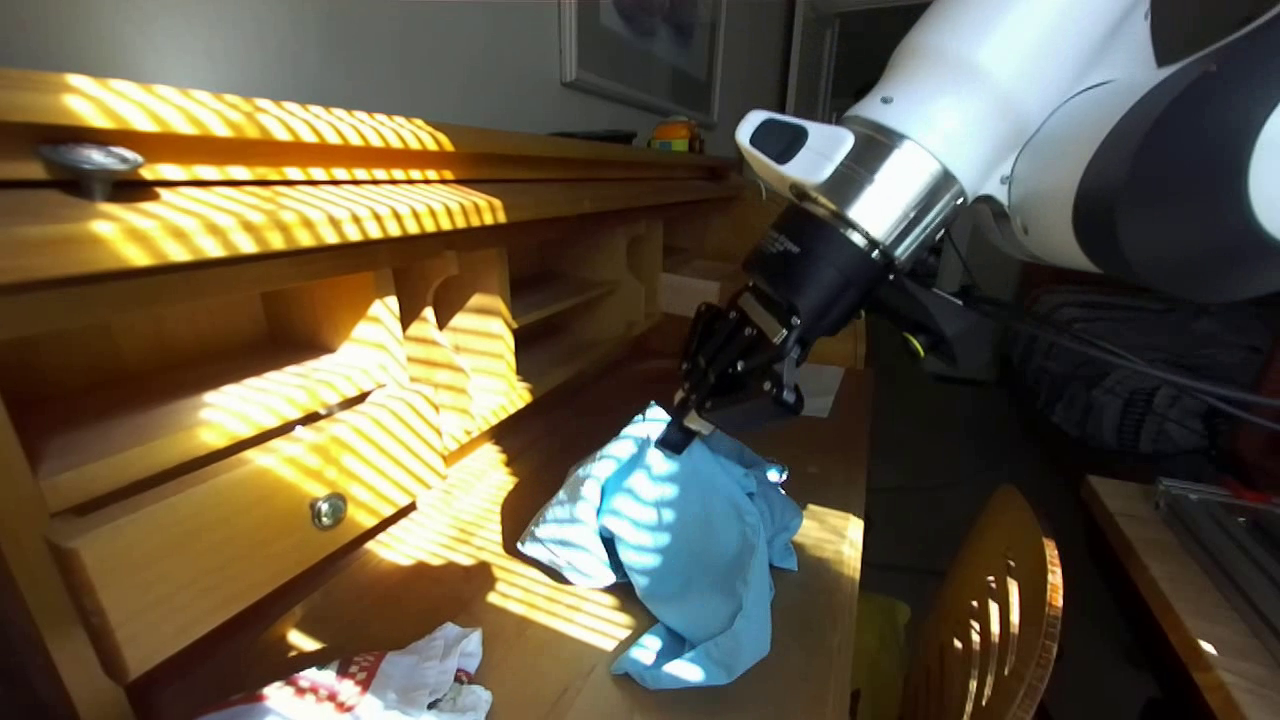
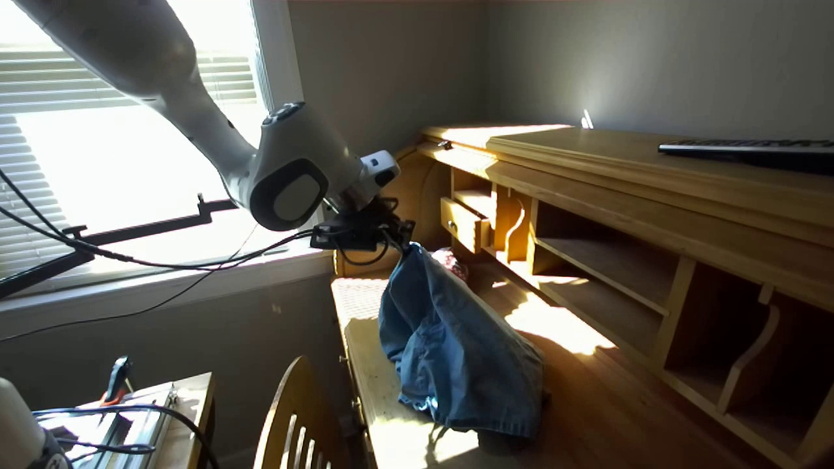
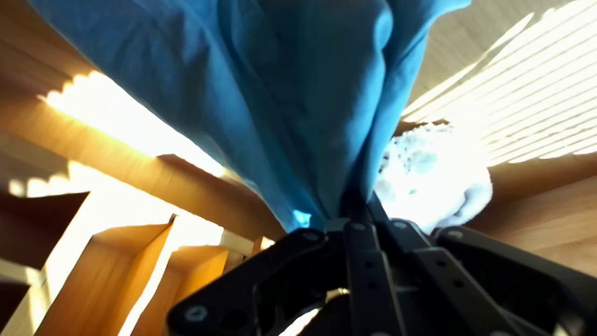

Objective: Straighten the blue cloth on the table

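Note:
The blue cloth [image 1: 690, 545] is bunched and draped in a tent-like shape over the wooden desk table [image 1: 560, 675]. In an exterior view [image 2: 456, 352] the cloth rises to a peak at the gripper, with its lower part resting on the desk. My gripper [image 1: 682, 430] points down at an angle and is shut on the top of the cloth. In the wrist view the cloth [image 3: 298, 107] hangs in folds from the closed fingers [image 3: 357, 207], which partly vanish behind it. The underside of the cloth and some of its edges are hidden.
A white cloth with a red pattern [image 1: 350, 685] lies on the desk, also in the wrist view [image 3: 429, 182]. The desk's cubbies [image 2: 606, 260] and a drawer [image 1: 240, 530] line its back. A wooden chair [image 1: 985, 610] stands at the front edge. A white paper [image 1: 820, 388] lies behind the gripper.

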